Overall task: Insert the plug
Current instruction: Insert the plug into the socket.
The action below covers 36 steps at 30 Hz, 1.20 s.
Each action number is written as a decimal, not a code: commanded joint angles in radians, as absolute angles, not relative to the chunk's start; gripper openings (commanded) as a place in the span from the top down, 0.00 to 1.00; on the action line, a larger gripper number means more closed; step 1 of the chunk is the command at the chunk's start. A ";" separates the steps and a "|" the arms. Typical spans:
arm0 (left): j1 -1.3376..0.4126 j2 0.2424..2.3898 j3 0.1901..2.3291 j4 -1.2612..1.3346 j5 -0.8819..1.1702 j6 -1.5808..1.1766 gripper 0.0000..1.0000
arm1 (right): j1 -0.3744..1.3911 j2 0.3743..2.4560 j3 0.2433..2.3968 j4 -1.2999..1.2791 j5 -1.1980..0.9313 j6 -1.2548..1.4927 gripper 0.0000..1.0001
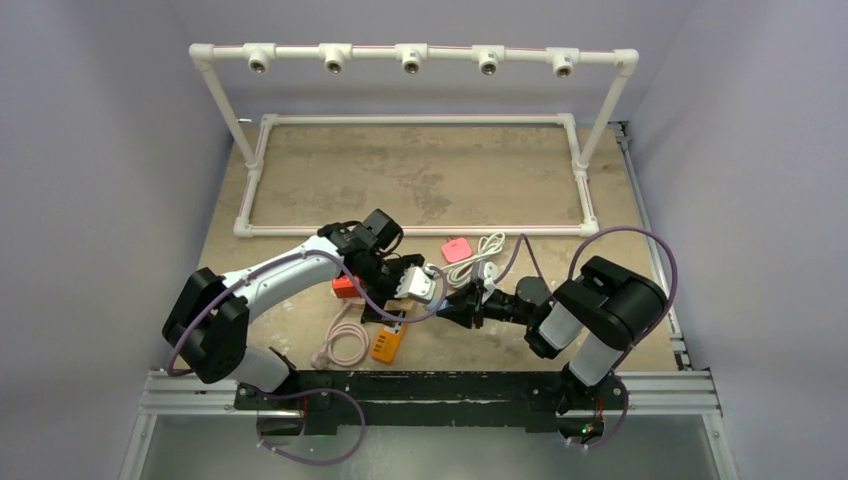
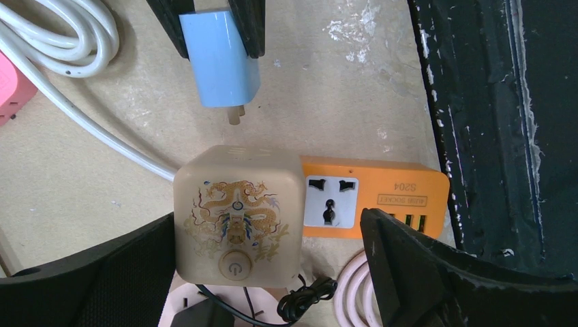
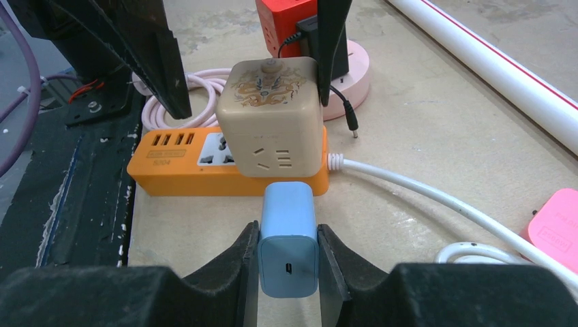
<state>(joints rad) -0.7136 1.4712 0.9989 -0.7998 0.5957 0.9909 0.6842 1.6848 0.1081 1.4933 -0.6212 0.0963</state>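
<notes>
Near the middle of the bench (image 1: 420,180), the right jaws pinch the blue plug (image 3: 287,238) by its two sides. The plug is up off the bench, and its pins (image 2: 235,114) point at the cube (image 3: 272,126). From the right wrist, the cube is at 12 o'clock from the plug and very close. The pins are not in yet: the left wrist view shows a little gap between them and the cube.

The cube sits on one end of the orange strip (image 3: 170,163). The left jaws are spread wide, one at 9 o'clock of the cube and one at 3 o'clock. They reach around it, but I do not think they squeeze it.

The step now is to push the pins into the slots (image 3: 272,157) on the cube's near face. To do it well, I think the plug should line up first, flat and straight, with the pins right in front of the slots. It looks almost lined up. The left jaws should close on the cube and hold it firm, so the push does not slide it or the strip away. Then the push should go slow and straight toward 12 o'clock. The white cord (image 3: 422,194) runs off at 3 o'clock and is not in the way.
</notes>
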 commanded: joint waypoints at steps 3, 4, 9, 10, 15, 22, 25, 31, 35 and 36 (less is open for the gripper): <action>-0.705 1.428 0.964 -0.677 0.553 0.968 0.01 | 0.689 1.647 0.129 1.715 -0.634 0.098 1.00; -0.704 1.424 0.964 -0.664 0.552 0.964 0.01 | 0.690 1.636 0.129 1.699 -0.634 0.094 1.00; -0.703 1.402 0.957 -0.639 0.568 0.962 0.01 | 0.693 1.608 0.132 1.688 -0.623 0.080 1.00; -0.703 1.401 0.953 -0.636 0.574 0.965 0.01 | 0.695 1.609 0.139 1.687 -0.623 0.079 1.00; -0.702 1.426 0.949 -0.650 0.616 1.001 0.01 | 0.697 1.647 0.158 1.722 -0.643 0.089 1.00; -0.700 1.455 0.947 -0.674 0.639 1.055 0.01 | 0.703 1.690 0.164 1.752 -0.663 0.099 1.00; -0.701 1.465 0.953 -0.681 0.640 1.057 0.03 | 0.704 1.700 0.164 1.771 -0.665 0.103 1.00; -0.701 1.477 0.951 -0.686 0.630 1.060 0.07 | 0.708 1.691 0.162 1.779 -0.663 0.106 1.00; -0.701 1.474 0.950 -0.683 0.626 1.057 0.01 | 0.712 1.659 0.142 1.759 -0.653 0.099 1.00; -0.700 1.473 0.949 -0.682 0.626 1.057 0.01 | 0.712 1.651 0.140 1.751 -0.651 0.095 1.00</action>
<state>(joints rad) -0.7071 1.4746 0.9504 -0.6758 0.5987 1.0405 0.7025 1.6966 0.1463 1.5047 -0.6464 0.1051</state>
